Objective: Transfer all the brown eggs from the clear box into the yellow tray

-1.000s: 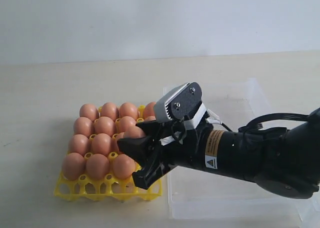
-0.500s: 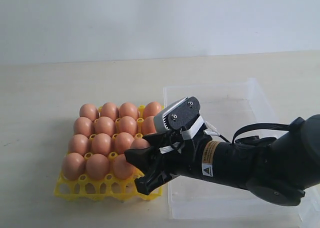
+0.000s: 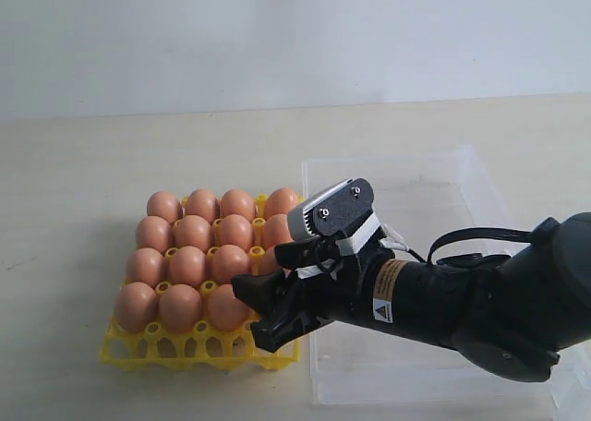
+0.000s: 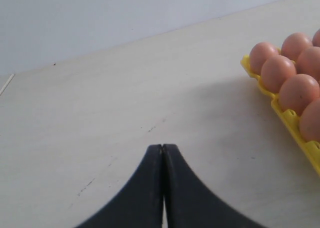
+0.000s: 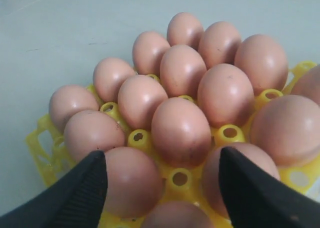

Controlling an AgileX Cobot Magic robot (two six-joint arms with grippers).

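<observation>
The right gripper (image 5: 161, 153) hung, jaws apart, over brown eggs (image 5: 180, 130) in the yellow tray (image 5: 45, 148); the left gripper (image 4: 162, 149) was pressed together.

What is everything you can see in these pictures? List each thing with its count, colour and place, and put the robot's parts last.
brown eggs: sixteen by the right wrist view, orange-brown, in the tray's cups
yellow tray: one, bright yellow, on the table left of the box
clear box: one, transparent, right of the tray, no egg showing in it
table: one, pale beige, under everything
wall: one, whitish, behind the table
right arm: one, black, lying across the box; right jaws open over the tray's near right corner
left jaws: black, shut, above bare table beside the tray
</observation>
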